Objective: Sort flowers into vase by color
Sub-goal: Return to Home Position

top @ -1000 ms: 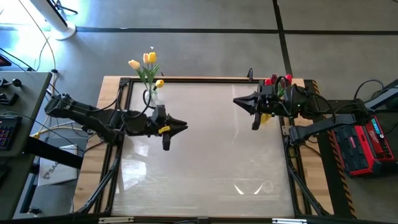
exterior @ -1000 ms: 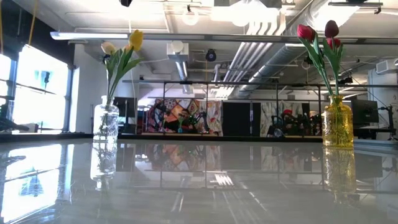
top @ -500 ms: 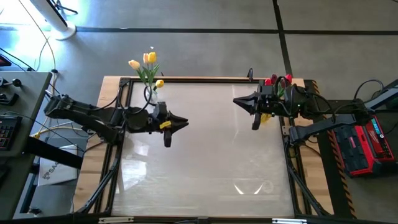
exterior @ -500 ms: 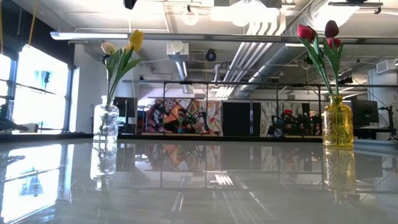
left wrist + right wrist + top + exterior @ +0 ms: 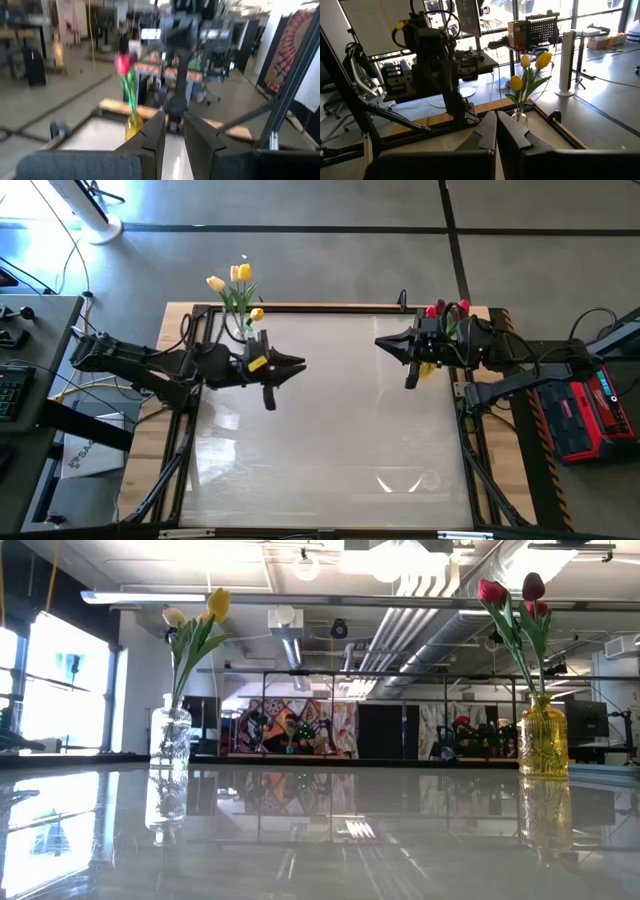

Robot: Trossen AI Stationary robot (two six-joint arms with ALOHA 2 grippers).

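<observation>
Yellow tulips (image 5: 238, 278) stand with their stems in a clear glass vase (image 5: 170, 736) at the table's far left; they also show in the right wrist view (image 5: 532, 65). Red and maroon tulips (image 5: 510, 595) stand in an amber vase (image 5: 544, 740) at the far right, which also shows in the left wrist view (image 5: 132, 125). My left gripper (image 5: 300, 367) hovers to the right of the clear vase, empty, with a narrow gap between its fingers (image 5: 174, 132). My right gripper (image 5: 380, 343) hovers to the left of the amber vase, shut and empty (image 5: 496, 131).
The glossy table top (image 5: 330, 440) spreads between the two arms and toward the near edge. A wooden frame (image 5: 320, 307) runs along the far edge. A red case (image 5: 585, 410) sits off the table to the right.
My left gripper has moved toward the table's far edge, closer to the clear vase, and has rolled a little about its own axis. The flowers and both vases have stayed where they were.
</observation>
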